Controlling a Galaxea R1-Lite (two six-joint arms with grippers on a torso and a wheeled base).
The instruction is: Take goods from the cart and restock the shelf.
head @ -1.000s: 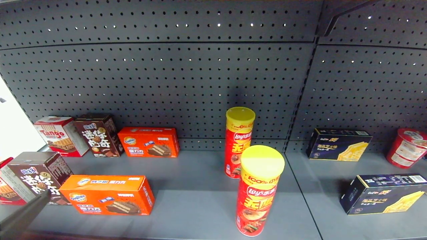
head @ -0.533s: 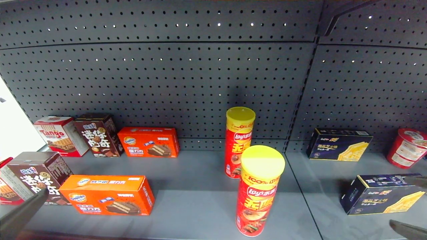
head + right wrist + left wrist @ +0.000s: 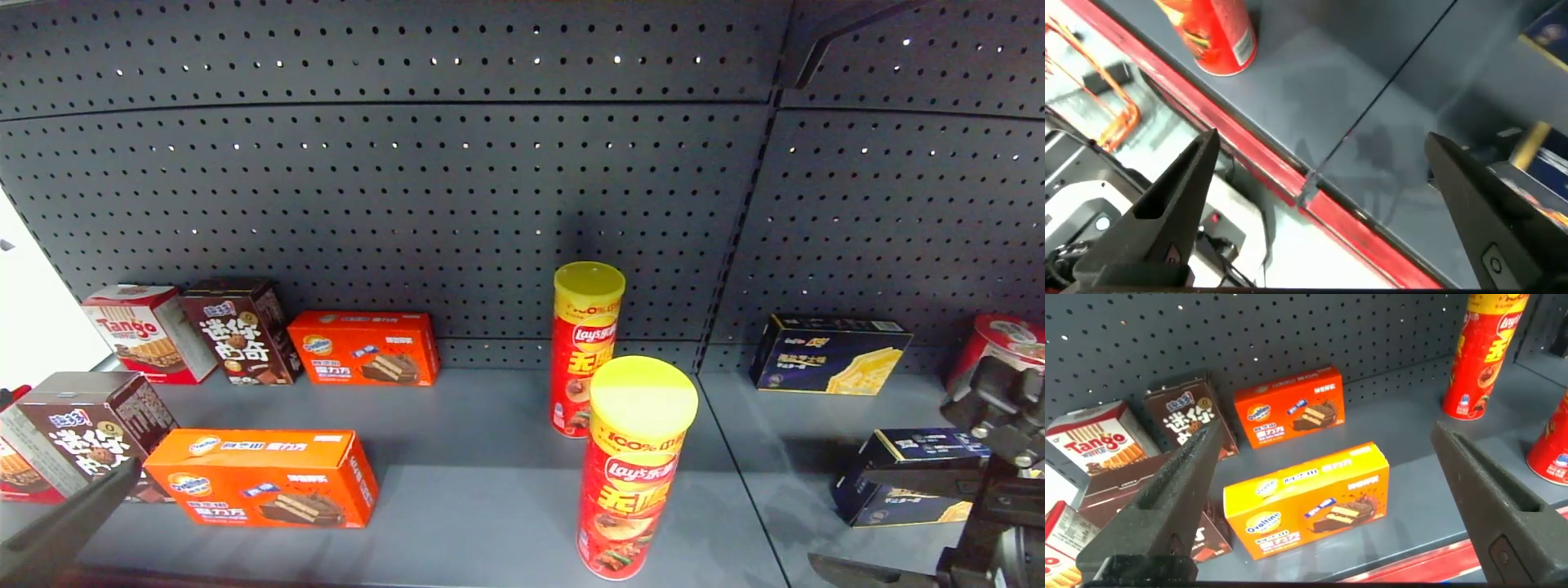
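The grey shelf (image 3: 490,482) carries two red chip cans with yellow lids, one in front (image 3: 633,465) and one behind (image 3: 584,347). My right gripper (image 3: 841,516) stands open and holds nothing at the shelf's front right, before the near dark blue box (image 3: 906,445). From its wrist view the right gripper (image 3: 1323,140) hangs over the shelf's red front edge (image 3: 1249,155), the front can (image 3: 1212,37) off to one side. My left gripper (image 3: 1327,433) is open with nothing in it, facing the near orange box (image 3: 1306,498). One of its fingers (image 3: 73,514) shows at the front left.
At the left stand a second orange box (image 3: 363,347), two brown boxes (image 3: 241,331) (image 3: 94,429) and a red-and-white wafer box (image 3: 147,331). Right bay: another dark blue box (image 3: 824,355) and a red cup (image 3: 1000,351). An orange wire frame (image 3: 1102,98) lies below the shelf edge. Open room between orange boxes and cans.
My right gripper has moved lower and further into the head view at the lower right, now partly covering the near dark blue box. The left finger has shifted slightly right. The goods have not moved.
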